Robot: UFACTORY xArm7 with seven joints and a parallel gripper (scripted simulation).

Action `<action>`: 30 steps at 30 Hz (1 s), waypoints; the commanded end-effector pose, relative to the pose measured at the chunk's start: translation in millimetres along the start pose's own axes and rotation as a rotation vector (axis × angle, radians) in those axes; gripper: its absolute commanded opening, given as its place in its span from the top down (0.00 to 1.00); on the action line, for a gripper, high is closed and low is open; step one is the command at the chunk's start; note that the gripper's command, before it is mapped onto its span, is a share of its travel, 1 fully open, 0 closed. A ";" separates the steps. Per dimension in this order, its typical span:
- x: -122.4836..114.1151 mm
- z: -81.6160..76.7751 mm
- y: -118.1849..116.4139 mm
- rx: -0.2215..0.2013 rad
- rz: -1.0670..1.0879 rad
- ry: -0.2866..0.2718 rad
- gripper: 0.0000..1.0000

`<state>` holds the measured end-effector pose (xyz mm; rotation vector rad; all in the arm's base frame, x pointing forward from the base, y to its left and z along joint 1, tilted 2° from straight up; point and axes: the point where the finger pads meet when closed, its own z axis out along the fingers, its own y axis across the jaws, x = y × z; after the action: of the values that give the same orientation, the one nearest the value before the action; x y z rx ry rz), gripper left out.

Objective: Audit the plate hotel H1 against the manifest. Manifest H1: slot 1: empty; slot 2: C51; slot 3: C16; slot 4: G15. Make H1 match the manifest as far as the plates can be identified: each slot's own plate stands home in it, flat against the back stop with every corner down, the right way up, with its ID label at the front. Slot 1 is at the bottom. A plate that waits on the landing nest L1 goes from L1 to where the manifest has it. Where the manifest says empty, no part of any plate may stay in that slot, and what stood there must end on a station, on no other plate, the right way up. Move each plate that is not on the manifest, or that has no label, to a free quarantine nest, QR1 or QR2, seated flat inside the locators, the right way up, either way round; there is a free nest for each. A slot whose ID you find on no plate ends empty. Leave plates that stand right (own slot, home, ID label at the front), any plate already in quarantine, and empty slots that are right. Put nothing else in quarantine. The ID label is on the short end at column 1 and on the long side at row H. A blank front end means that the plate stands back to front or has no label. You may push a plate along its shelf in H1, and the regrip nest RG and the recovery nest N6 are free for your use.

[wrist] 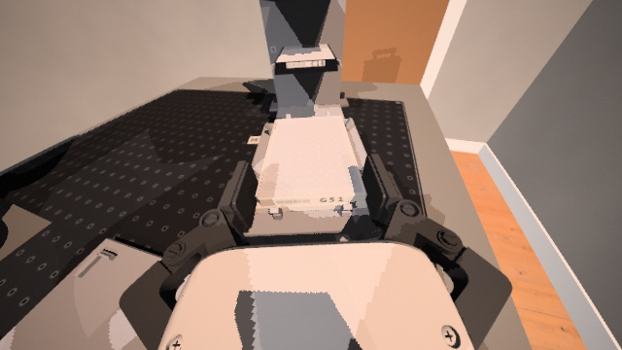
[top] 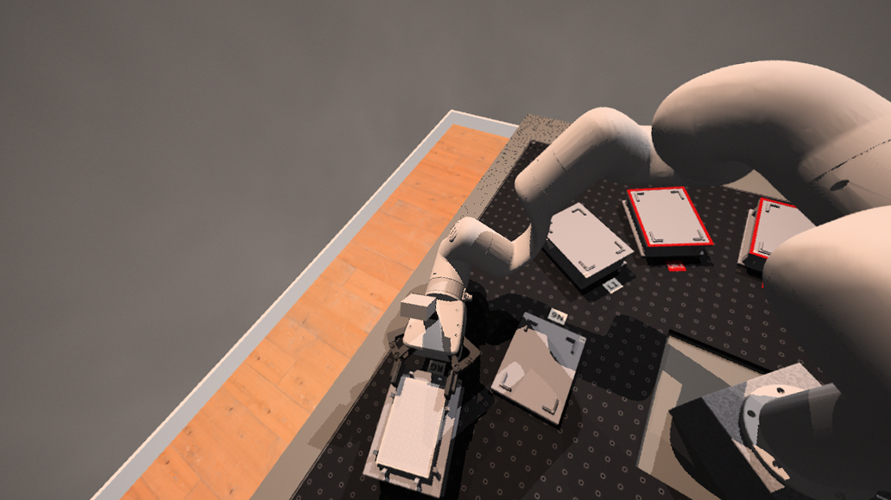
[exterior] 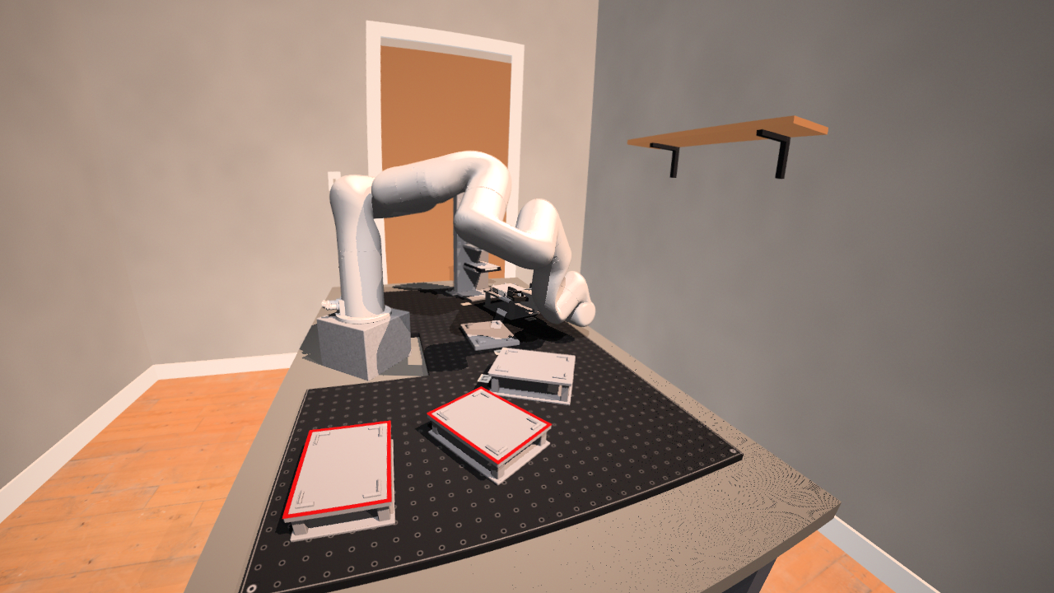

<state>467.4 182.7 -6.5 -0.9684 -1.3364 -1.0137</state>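
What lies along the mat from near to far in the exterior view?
Red-edged nest → second red-edged nest → plain nest → tilted nest → claw shut on a plate → hotel.

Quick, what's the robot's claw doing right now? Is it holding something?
Gripper: shut on the white plate, one finger on each long side; the label on the plate's near end looks like G51.

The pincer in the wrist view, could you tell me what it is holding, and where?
The pincer is shut on a white plate, clamping its two long sides near the labelled short end.
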 end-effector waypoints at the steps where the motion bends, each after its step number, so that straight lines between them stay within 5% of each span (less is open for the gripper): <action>1: 1.7 -0.2 1.1 0.000 -0.004 -0.001 1.00; 11: 1.6 -0.3 1.2 0.000 -0.004 -0.001 1.00; 12: 1.6 -0.3 1.2 0.000 -0.004 -0.001 0.00; 30: 1.7 -0.3 1.2 0.000 -0.004 0.000 0.00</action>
<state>467.5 182.7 -6.4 -0.9683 -1.3364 -1.0139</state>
